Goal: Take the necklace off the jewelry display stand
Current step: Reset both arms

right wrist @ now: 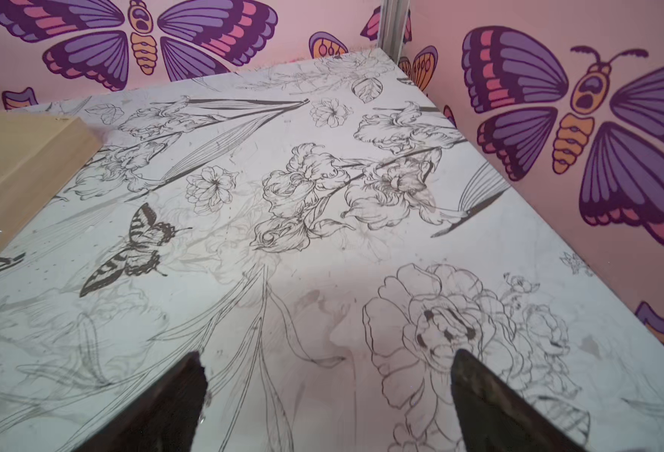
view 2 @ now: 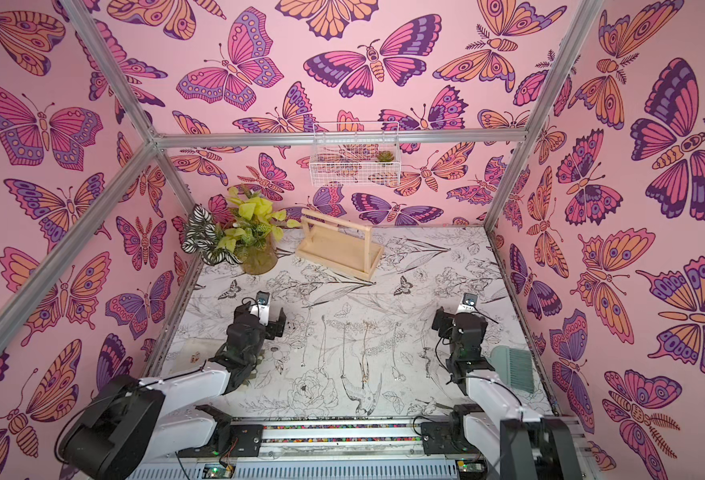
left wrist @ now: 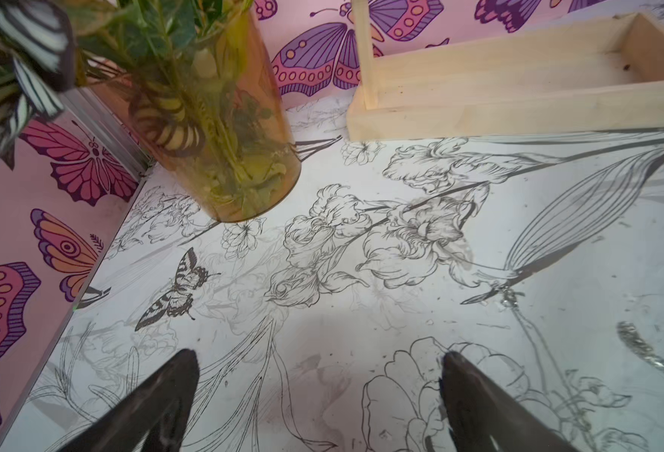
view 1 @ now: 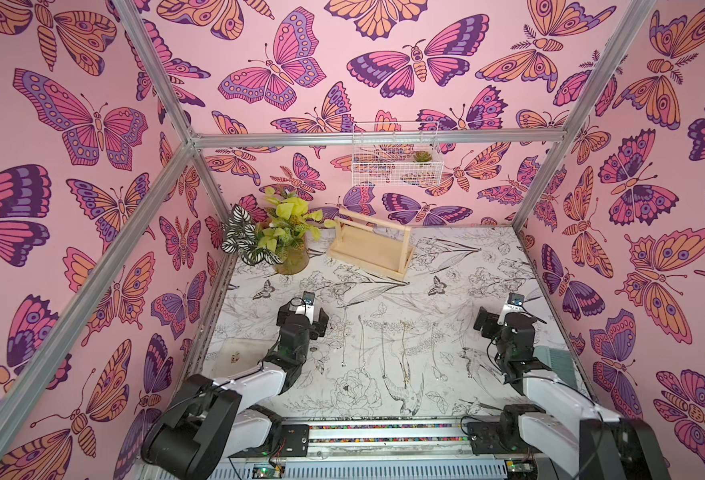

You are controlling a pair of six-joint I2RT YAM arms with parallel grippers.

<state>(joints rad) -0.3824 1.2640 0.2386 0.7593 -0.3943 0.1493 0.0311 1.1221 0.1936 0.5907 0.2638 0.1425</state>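
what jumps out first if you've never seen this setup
The pink walls printed with big butterflies dominate every side. At the back of the flower-printed white table stands a pale wooden jewelry display stand, beside an amber glass vase of leafy plants in the back left corner.

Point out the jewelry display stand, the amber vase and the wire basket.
jewelry display stand [view 1: 369,251], in a top view, on its base board.
amber vase [view 1: 293,262], in a top view, on its glass wall.
wire basket [view 1: 396,174], in a top view, on its front wall.
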